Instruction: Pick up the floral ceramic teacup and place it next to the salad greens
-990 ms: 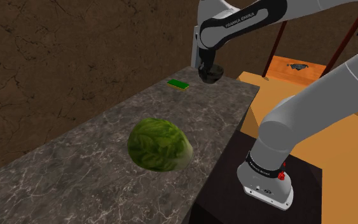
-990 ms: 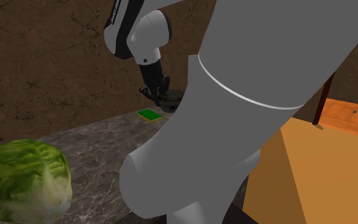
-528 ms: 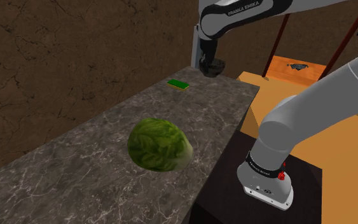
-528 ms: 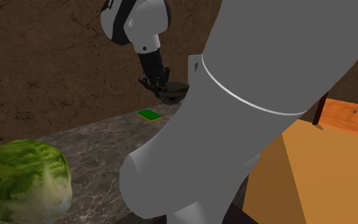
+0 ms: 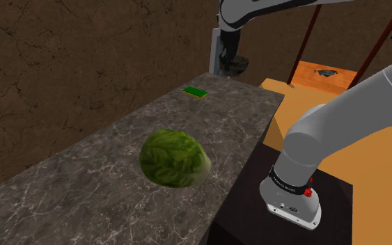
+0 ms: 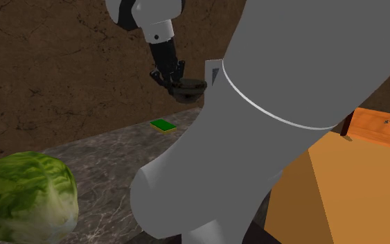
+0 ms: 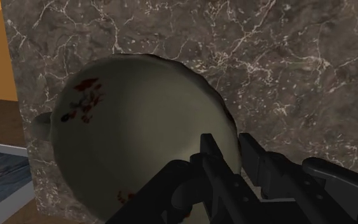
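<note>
The hand (image 7: 229, 147) is clamped on the rim of the teacup (image 7: 139, 133), which hangs above the far end of the marble desk (image 5: 83, 188), well apart from the lettuce (image 5: 175, 158). White lettering on the arm's dark band (image 5: 289, 182) is too small to read. The wrist view shows the cup pale with red flower marks, while the exterior views render it dark.

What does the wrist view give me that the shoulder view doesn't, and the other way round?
Wrist: the cup's red flower marks, its handle, and the fingers clasping its rim. Shoulder: the lettuce and the green card on the counter. Both: the gripper holding the cup over the marble counter.
</note>
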Action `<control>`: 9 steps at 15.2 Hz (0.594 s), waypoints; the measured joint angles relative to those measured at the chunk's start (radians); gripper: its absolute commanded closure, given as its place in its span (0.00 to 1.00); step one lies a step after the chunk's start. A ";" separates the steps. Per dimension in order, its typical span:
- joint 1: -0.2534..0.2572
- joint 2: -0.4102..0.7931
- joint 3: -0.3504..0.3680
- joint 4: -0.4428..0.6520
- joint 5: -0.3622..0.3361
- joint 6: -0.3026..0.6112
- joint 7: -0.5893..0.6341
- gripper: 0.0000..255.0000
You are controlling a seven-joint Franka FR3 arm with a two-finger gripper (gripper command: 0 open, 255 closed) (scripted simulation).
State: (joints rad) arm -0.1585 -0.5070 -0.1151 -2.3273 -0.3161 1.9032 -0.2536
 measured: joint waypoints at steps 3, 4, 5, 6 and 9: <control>0.002 0.004 0.004 0.048 0.006 -0.043 -0.010 1.00; 0.002 0.004 0.004 0.059 0.007 -0.054 -0.013 1.00; 0.002 0.003 0.004 0.071 0.008 -0.066 -0.016 1.00; 0.002 0.002 0.004 0.083 0.009 -0.079 -0.021 1.00; 0.007 0.009 0.015 0.110 0.016 -0.101 -0.014 1.00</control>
State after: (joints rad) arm -0.1516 -0.4981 -0.0999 -2.2176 -0.3004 1.8020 -0.2677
